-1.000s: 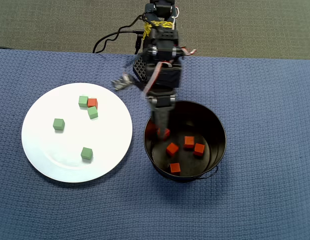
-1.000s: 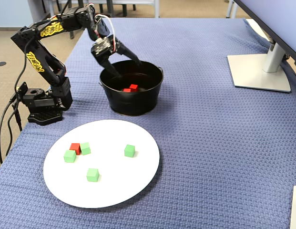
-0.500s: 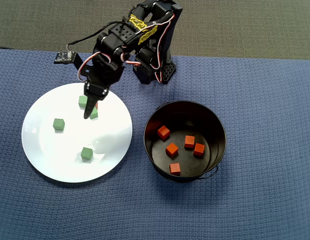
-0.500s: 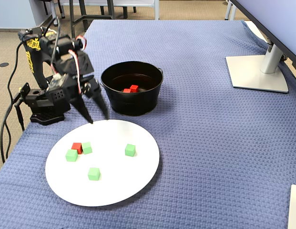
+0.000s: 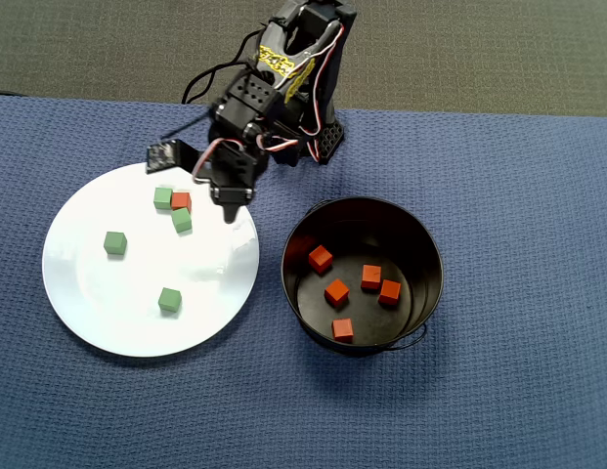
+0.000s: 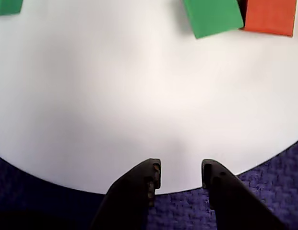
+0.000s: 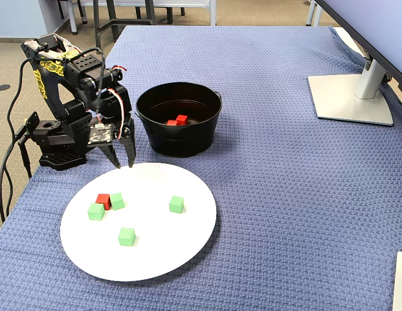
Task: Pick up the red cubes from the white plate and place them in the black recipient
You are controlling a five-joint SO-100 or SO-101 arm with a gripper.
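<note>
Red cubes: one left on the white plate (image 5: 108, 293), at upper left of the overhead frame, the red cube (image 5: 181, 200) wedged between two green cubes (image 5: 182, 220), touching or nearly touching both; five more lie inside the black recipient (image 5: 420, 234) at centre right. Nearest in the wrist view: the gripper (image 6: 178, 175), empty, jaws a little apart, tips poised over the plate's rim at bottom centre where white meets blue cloth. Same view, top right corner: the remaining red cube tight against a green neighbour. Fixed view puts the gripper (image 7: 122, 157) at the plate's far edge, pointing down, red cube well short of it toward lower left. Two further green cubes sit apart on the plate's lower half in the overhead view. Risks, as judged: with the red cube hemmed in, one finger could land on a green cube and nudge or grab it instead; a narrow opening could push the red cube across the smooth plate rather than straddle it; a green cube could ride along to the recipient. Surface: blue woven tablecloth (image 7: 285, 194), textured, flat. Beyond: arm base (image 7: 55, 152) at the table's left edge with trailing cables, monitor stand (image 7: 353, 97) at upper right of the fixed view, carpeted floor and chair legs past the table.
</note>
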